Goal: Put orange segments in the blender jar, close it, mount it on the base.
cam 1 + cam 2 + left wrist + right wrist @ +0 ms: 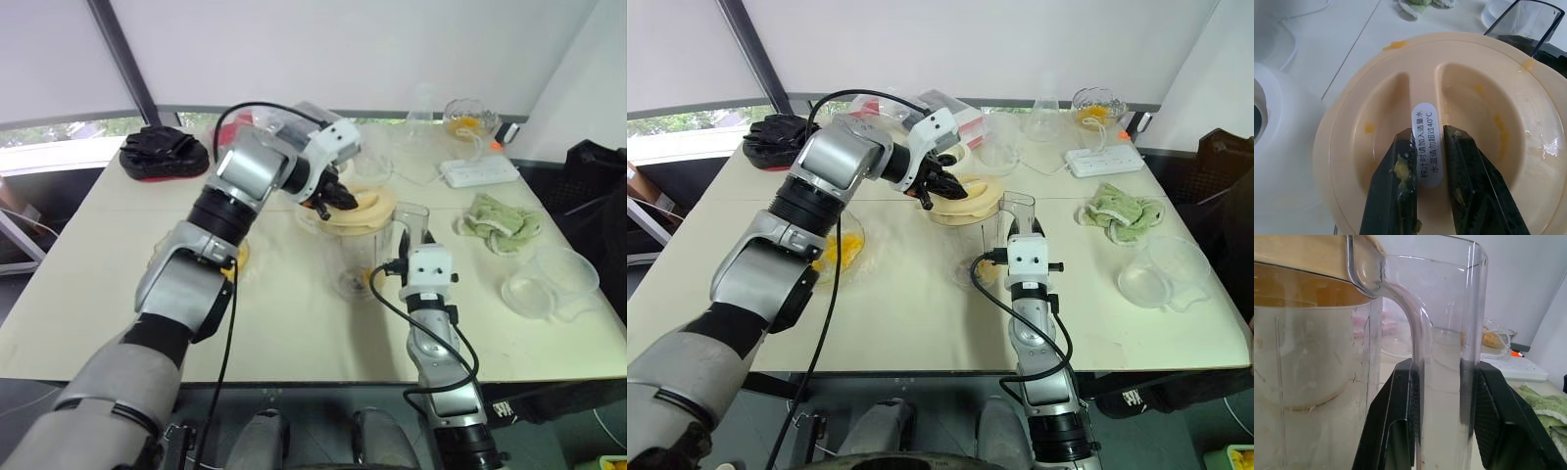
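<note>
- Left gripper (1431,196): two black fingers, pulp-smeared, pinching the raised labelled centre rib of the lid (1474,83).
- Lid: round, smooth, cream-yellow plastic, sitting on the jar's mouth.
- Right gripper (1442,396): ribbed black pads clamped on the jar's clear side handle.
- Blender jar (361,257): tall, transparent plastic, mid-table.
- Base (1273,142): squat, white, rounded, just beside the jar.
- Cloth (502,221): crumpled, green, apart.

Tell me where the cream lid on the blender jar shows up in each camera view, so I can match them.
Left eye view: the lid sits mid-picture atop the blender jar, under the left claw.
Right eye view: the lid is just above centre.
Left wrist view: the lid spreads across the picture, its ridge pinched between the fingers.
Right wrist view: only its edge, upper left.
Shared landmark: the jar's clear handle.
</note>
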### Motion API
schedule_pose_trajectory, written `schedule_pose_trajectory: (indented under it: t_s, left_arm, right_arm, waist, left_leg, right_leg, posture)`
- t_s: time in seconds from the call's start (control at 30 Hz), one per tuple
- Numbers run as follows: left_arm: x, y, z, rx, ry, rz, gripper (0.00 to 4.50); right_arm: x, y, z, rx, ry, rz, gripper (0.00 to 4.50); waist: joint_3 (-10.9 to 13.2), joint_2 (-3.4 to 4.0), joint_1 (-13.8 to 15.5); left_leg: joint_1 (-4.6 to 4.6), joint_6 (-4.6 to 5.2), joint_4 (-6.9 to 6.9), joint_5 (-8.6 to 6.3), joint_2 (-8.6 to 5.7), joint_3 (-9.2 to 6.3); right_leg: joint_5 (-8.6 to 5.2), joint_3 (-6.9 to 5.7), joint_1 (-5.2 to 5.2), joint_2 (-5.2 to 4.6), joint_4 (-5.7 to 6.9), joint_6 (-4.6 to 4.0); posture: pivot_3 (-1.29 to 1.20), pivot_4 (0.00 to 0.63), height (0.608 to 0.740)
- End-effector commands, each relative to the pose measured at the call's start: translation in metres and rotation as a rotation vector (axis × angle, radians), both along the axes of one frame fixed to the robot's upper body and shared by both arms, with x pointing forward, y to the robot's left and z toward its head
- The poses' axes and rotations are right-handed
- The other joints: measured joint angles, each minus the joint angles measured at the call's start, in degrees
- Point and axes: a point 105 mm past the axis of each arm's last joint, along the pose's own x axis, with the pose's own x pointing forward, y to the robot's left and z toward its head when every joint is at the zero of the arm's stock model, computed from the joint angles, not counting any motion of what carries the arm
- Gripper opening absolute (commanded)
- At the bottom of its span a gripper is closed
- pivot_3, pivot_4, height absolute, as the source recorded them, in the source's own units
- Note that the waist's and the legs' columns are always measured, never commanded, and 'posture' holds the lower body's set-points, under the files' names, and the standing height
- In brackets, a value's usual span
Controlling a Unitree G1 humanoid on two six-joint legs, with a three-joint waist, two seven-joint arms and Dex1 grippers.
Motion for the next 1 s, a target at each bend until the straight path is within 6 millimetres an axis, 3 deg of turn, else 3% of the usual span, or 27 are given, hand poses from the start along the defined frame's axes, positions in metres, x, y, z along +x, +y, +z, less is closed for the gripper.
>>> schedule_pose_trajectory:
  t_s: [0.03,0.53,1.0]
  left_arm:
    - [0.026,0.052,-0.04,0.182,-0.042,0.254,0.24]
    - [0.012,0.031,-0.018,0.029,-0.087,0.076,0.24]
    - [-0.007,0.027,-0.004,-0.019,-0.135,-0.266,0.24]
  right_arm:
    - [-0.007,-0.006,0.01,-0.03,-0.044,-0.005,0.94]
    - [-0.007,-0.015,0.004,-0.011,-0.022,-0.022,0.94]
    - [-0.006,-0.017,0.006,-0.018,-0.024,-0.016,0.94]
  waist:
    - [0.0,0.0,0.0]
    - [0.61,-0.03,0.01]
    - [1.19,0.02,-0.46]
  left_leg:
    - [0.01,0.0,0.01,0.0,0.0,-0.01]
    - [-0.22,0.0,0.0,0.0,-0.02,-0.01]
    - [-0.92,-0.12,-0.01,0.11,-0.04,0.06]
  right_leg:
    - [0.0,0.0,0.01,0.0,0.0,0.0]
    - [0.0,0.01,-0.18,-0.02,-0.02,0.0]
    - [0.16,0.01,-0.77,0.05,0.19,-0.13]
  posture:
    - [0.0,0.15,0.74]
    - [0.0,0.15,0.74]
    - [0.0,0.15,0.74]
